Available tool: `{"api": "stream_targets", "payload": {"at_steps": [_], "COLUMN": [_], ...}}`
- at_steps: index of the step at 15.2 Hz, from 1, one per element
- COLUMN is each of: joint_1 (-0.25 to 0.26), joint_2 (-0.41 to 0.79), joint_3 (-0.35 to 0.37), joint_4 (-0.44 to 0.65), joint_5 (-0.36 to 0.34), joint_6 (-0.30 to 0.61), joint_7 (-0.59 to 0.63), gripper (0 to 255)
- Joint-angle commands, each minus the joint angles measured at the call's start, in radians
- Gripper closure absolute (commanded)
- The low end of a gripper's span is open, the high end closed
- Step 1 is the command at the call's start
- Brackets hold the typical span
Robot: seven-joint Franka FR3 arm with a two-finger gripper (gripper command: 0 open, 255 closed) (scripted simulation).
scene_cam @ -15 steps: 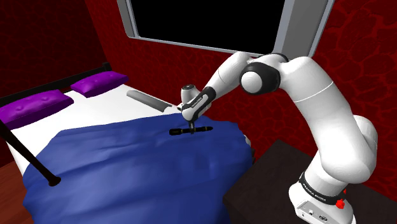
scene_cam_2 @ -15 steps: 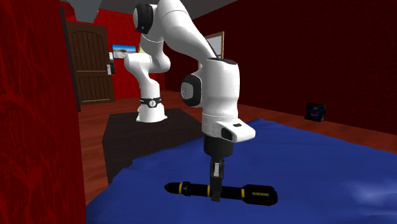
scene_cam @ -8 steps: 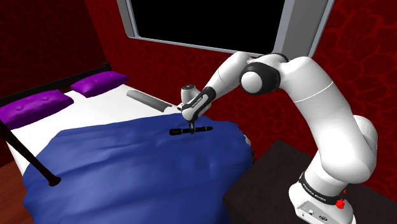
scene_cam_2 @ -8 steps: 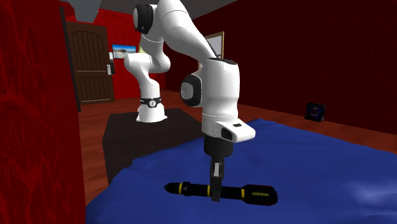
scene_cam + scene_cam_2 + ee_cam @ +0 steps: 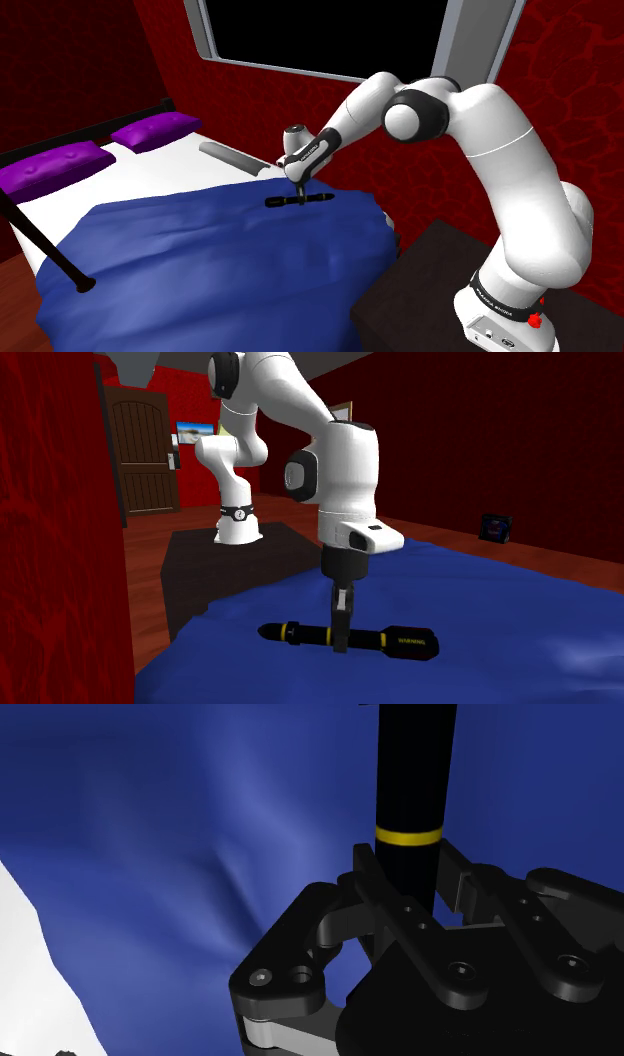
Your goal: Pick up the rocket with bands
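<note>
While the gripper (image 5: 299,196) stays clamped on the rocket (image 5: 300,201), fingers closed on its black middle just beside a yellow band (image 5: 408,835), open room lies mostly on the shoulder view's left. There a black rail (image 5: 40,245) crosses the bed's corner, with purple pillows (image 5: 55,165) behind it. The broad blue blanket (image 5: 200,260) spreads bare up to the rocket, which lies level over its far part near the red wall (image 5: 260,100). Rightward the blanket's edge drops close by, and the dark stand (image 5: 420,290) follows. Against half a second ago, gripper and rocket sit slightly higher in both exterior views.
</note>
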Motion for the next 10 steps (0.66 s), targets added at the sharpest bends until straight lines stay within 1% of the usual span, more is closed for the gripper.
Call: {"api": "stream_targets", "payload": {"at_steps": [1,8,10], "joint_1": [-0.002,-0.004,-0.004], "joint_2": [-0.022,-0.090,-0.091], "joint_3": [0.001,0.004,0.005], "joint_4": [-0.007,-0.018,-0.018], "joint_5": [0.001,0.005,0.005], "joint_6": [-0.015,-0.072,-0.073], "joint_7": [-0.003,-0.008,-0.008], "gripper": [255,255,255]}}
